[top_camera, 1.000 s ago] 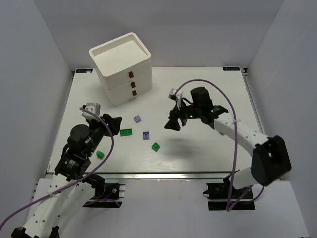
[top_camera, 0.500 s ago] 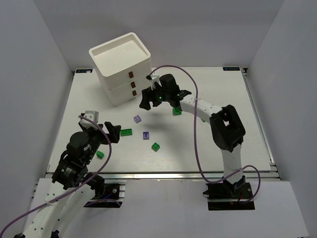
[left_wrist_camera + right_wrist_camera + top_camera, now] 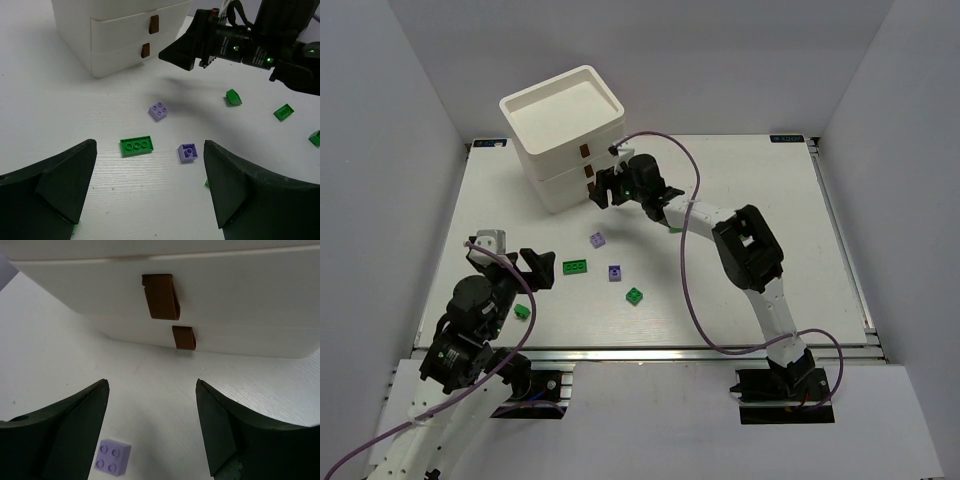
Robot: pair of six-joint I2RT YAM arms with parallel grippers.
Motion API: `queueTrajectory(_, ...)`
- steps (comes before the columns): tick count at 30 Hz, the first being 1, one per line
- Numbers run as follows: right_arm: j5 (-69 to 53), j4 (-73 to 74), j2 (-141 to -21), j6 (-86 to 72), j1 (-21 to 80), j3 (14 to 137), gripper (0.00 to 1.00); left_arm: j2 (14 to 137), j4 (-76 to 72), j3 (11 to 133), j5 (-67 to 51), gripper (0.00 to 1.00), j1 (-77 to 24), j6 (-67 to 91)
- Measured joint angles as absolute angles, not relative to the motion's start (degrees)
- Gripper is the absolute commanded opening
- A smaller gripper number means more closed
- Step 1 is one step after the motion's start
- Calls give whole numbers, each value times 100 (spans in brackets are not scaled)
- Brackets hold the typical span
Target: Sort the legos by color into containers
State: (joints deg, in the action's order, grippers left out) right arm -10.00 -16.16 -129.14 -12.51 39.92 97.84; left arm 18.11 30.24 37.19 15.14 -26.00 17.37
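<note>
The white stacked drawer unit stands at the back left with brown handles and all drawers pushed in. My right gripper hangs open just in front of the lower handles, with nothing between its fingers. A purple lego lies below it. My left gripper is open and empty near the front left. Ahead of it lie a flat green lego and two purple legos. More green legos are scattered on the table.
The right arm stretches across the table's middle towards the drawers, partly covering a green brick. Its purple cable loops over the table. White walls close the workspace on three sides.
The right arm has swung from the table's middle to the back left, up to the drawer handles. The left gripper has opened wider and drawn back a little.
</note>
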Motion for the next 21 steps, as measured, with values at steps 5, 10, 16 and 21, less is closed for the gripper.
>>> queueTrajectory(5,-867,-1953,-13458,-1313,3994,10272,72,1772,3024,3719,1599,97,-2600,1767)
queueTrajectory(10,-694,-2099,-13745,-1358,3994,10739,68,1772,3028,3719,1636,97,-2600,1793)
queueTrajectory(16,-419,-2226,-13880,-1422,4010,11142,66,1754,3044,3719,1662,97,-2600,1804)
queueTrajectory(21,-213,-2250,-14018,-1466,4060,11308,65,1739,3046,3719,1680,97,-2600,1806)
